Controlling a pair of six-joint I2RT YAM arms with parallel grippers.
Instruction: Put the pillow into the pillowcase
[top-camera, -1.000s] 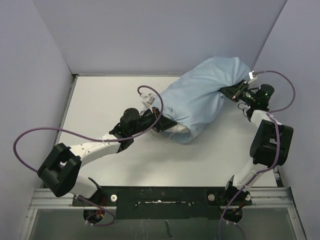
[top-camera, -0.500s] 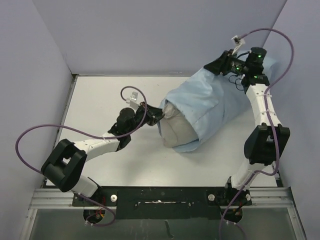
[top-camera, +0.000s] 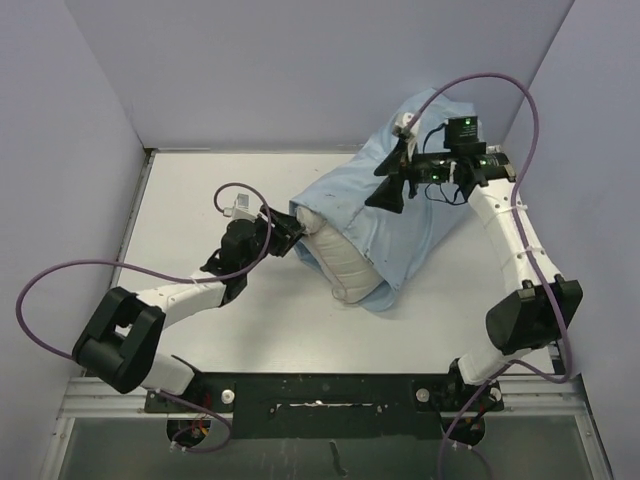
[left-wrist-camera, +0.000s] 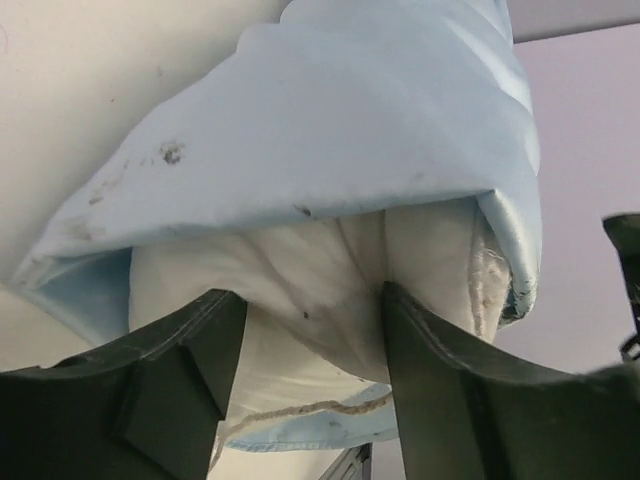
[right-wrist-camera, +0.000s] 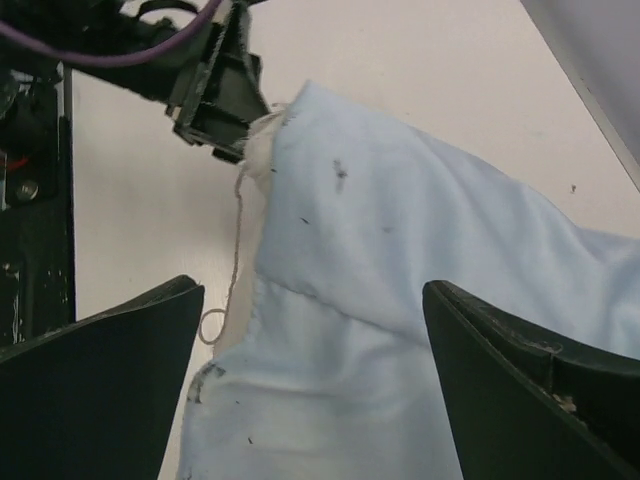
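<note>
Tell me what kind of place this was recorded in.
Probably a lab test cell, not a home. Plain panel walls box in a white table, two robot arms are mounted on a metal frame at its near edge, and a pillow and pillowcase serve as props.

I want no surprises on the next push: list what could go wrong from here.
The right gripper is open above the pillowcase, so a push may just slide the case. The pillow protrudes at the mouth, with the left gripper open at it; it could drag back out. A loose thread may snag.
</note>
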